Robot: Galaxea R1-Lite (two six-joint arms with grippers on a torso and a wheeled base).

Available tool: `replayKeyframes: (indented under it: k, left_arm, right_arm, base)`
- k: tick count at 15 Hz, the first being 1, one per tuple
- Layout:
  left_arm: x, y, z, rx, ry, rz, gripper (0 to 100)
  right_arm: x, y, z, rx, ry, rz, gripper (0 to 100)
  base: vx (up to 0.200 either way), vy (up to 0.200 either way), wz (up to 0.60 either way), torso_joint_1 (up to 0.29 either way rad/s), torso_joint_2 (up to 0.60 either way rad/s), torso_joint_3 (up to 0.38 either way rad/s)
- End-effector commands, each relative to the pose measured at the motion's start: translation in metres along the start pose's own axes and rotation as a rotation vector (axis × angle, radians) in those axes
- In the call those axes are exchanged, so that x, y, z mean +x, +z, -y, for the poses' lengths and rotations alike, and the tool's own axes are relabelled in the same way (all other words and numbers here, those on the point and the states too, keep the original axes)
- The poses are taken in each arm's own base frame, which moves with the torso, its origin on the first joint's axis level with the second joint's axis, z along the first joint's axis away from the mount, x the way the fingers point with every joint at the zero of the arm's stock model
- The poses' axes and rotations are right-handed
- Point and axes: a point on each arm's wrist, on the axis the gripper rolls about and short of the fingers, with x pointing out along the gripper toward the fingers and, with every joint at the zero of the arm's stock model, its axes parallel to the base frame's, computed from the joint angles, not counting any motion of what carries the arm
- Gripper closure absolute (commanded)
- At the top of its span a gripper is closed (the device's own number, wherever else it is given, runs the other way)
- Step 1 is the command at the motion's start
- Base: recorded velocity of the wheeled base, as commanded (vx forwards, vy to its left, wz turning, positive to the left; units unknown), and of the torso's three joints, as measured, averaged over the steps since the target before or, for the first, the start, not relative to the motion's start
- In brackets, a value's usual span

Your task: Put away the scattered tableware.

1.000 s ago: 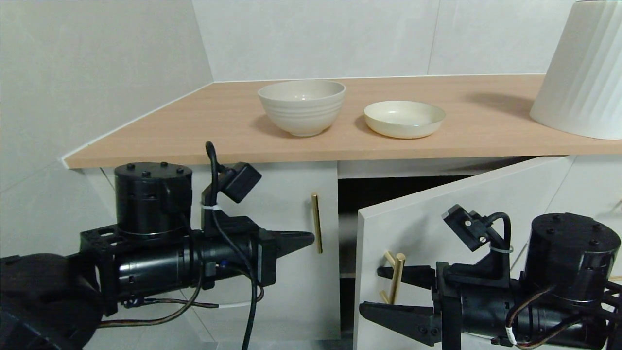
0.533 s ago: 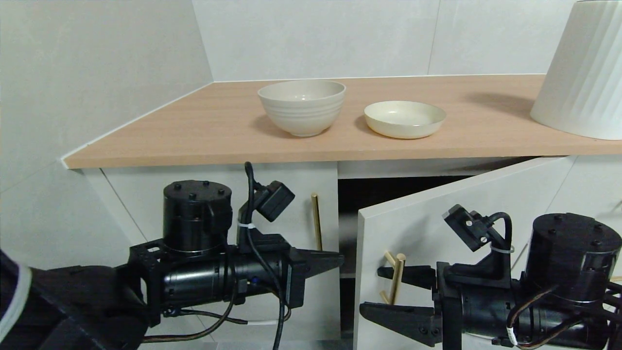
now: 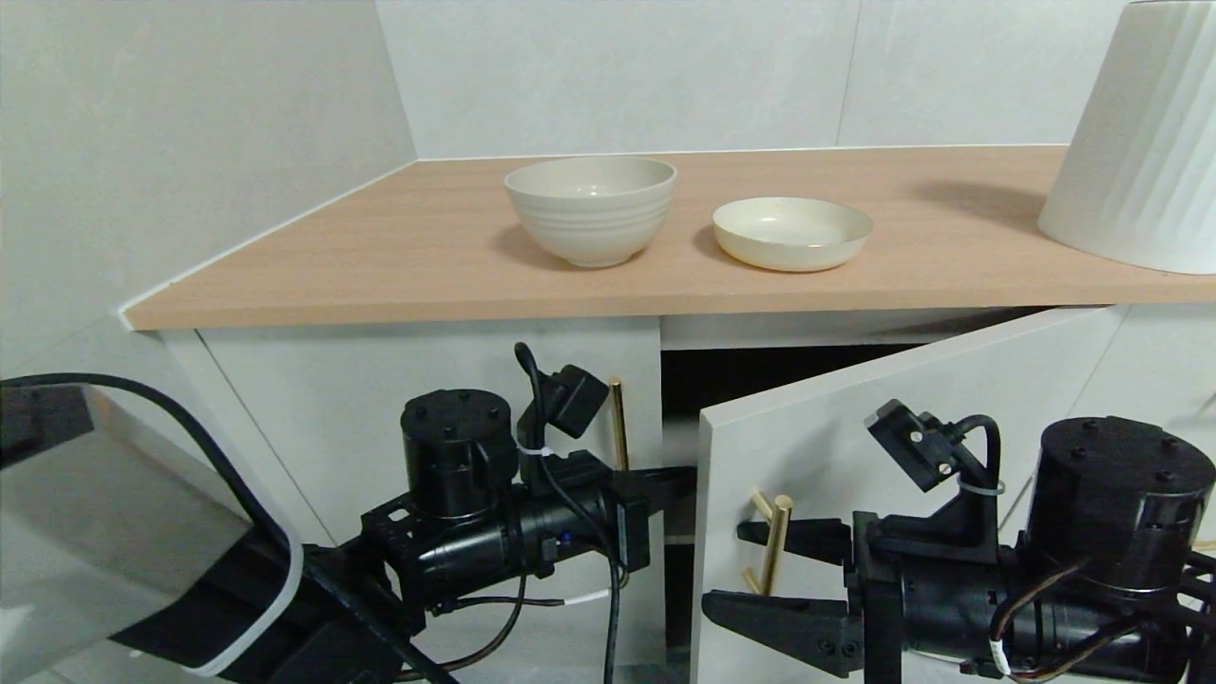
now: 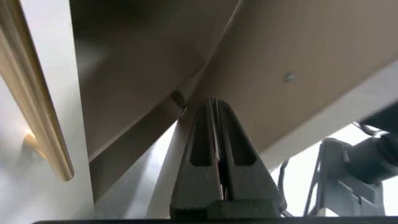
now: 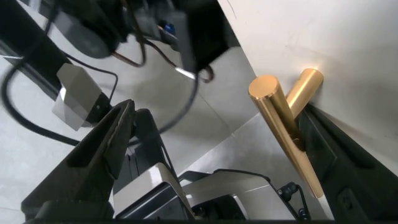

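Tableware: a cream ribbed bowl (image 3: 590,209) stands upright on the wooden counter (image 3: 380,256), upper centre of the head view. A shallow cream dish (image 3: 791,232) sits just to its right on the same surface, near the bowl but apart from it. A ribbed white shade (image 3: 1140,142) occupies the upper right corner, well apart from both.

Cabinet: below the counter, the left door (image 3: 380,399) is closed and carries a vertical brass handle (image 3: 618,423). The right door (image 3: 855,418) stands partly open, leaving a dark gap between the two doors.

Left gripper (image 3: 682,478): lower centre of the head view, level with the lower end of the left door's handle, tip at the dark gap. In the left wrist view its fingers (image 4: 199,143) are pressed together with nothing between them; the left door's brass bar (image 4: 34,106) runs along the left edge of that frame.

Right gripper (image 3: 727,570): lower right of the head view, fingers spread. The open door's brass pull (image 5: 289,134) lies between them — close against one finger (image 5: 329,155), with the other finger (image 5: 93,155) well apart from it.
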Motion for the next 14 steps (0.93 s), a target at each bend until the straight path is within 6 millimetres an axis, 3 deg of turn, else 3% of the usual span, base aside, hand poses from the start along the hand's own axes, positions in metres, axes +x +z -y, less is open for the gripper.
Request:
replayKeyframes:
  k: [1, 6, 14]
  left_arm:
    - [0.009, -0.01, -0.002, 0.002, -0.014, -0.003, 100]
    - [0.029, -0.023, 0.011, 0.063, -0.069, 0.117, 100]
    - [0.03, -0.023, 0.015, 0.07, -0.084, 0.129, 100]
  right_arm:
    - [0.0, 0.0, 0.0, 0.0, 0.001, 0.0, 0]
    - [0.0, 0.001, 0.0, -0.003, -0.022, 0.012, 0]
    - [-0.012, 0.001, 0.005, -0.023, -0.069, 0.03, 0]
  base:
    - [0.0, 0.0, 0.0, 0.0, 0.0, 0.0]
    - [0.0, 0.0, 0.0, 0.0, 0.0, 0.0]
    - [0.0, 0.0, 0.0, 0.0, 0.0, 0.0]
